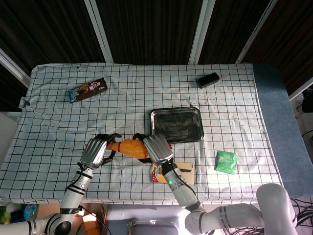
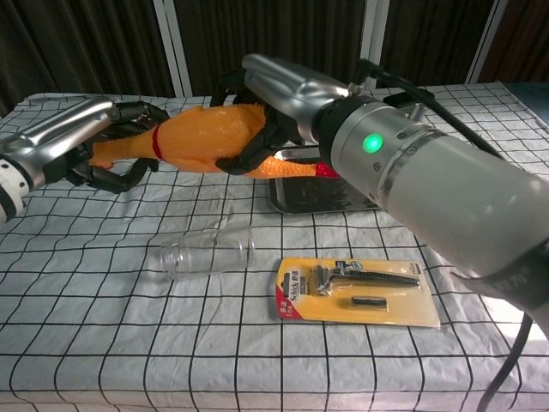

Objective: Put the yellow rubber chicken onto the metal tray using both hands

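The yellow rubber chicken (image 2: 206,142) hangs lengthwise above the checked cloth, lifted clear of it. My left hand (image 2: 73,146) grips its thin neck end near the red band. My right hand (image 2: 274,99) wraps over the fat body, fingers curled around it. In the head view the yellow rubber chicken (image 1: 128,147) shows between the left hand (image 1: 95,152) and the right hand (image 1: 157,148). The metal tray (image 1: 176,124) lies flat just right of and behind the chicken, with nothing in it. In the chest view the metal tray (image 2: 300,193) is partly hidden behind my right arm.
A clear plastic jar (image 2: 208,252) lies on its side under the chicken. A yellow-backed tool package (image 2: 356,290) sits in front of the tray. A green packet (image 1: 226,161), a black box (image 1: 208,79) and a snack bar (image 1: 87,90) lie further off.
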`<state>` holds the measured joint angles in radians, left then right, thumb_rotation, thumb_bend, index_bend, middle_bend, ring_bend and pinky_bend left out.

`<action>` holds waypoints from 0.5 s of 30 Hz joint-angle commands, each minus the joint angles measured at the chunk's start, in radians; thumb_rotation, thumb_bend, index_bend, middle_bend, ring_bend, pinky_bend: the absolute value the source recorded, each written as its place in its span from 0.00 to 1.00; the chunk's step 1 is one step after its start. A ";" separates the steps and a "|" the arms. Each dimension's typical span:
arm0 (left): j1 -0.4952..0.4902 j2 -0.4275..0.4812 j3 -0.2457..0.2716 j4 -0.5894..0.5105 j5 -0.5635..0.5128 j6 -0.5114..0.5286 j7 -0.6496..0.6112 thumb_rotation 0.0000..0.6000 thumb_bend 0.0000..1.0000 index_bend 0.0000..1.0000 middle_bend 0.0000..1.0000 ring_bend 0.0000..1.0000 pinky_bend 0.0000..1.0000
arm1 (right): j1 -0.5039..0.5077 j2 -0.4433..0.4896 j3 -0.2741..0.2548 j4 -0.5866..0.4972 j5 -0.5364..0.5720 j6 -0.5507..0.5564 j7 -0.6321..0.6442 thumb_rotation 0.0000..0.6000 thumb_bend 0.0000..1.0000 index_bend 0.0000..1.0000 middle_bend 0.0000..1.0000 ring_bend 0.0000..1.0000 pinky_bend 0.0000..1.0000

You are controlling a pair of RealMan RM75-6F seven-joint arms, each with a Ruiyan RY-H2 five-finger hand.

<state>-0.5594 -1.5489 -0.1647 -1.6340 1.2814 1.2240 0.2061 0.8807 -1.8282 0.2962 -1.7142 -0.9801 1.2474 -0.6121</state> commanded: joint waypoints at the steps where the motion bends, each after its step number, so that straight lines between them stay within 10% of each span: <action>1: 0.008 0.020 0.010 0.025 0.037 0.005 -0.043 1.00 0.44 0.00 0.04 0.01 0.16 | -0.005 0.011 0.008 -0.008 0.001 0.001 0.001 1.00 0.43 1.00 0.87 0.79 0.86; 15: 0.082 0.164 -0.006 0.066 0.115 0.111 -0.209 1.00 0.33 0.00 0.00 0.00 0.00 | -0.074 0.143 -0.014 0.079 -0.015 0.039 -0.028 1.00 0.43 1.00 0.87 0.79 0.86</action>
<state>-0.4994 -1.4218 -0.1690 -1.5655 1.4056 1.3262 0.0225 0.8240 -1.7114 0.2910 -1.6750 -0.9857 1.2833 -0.6483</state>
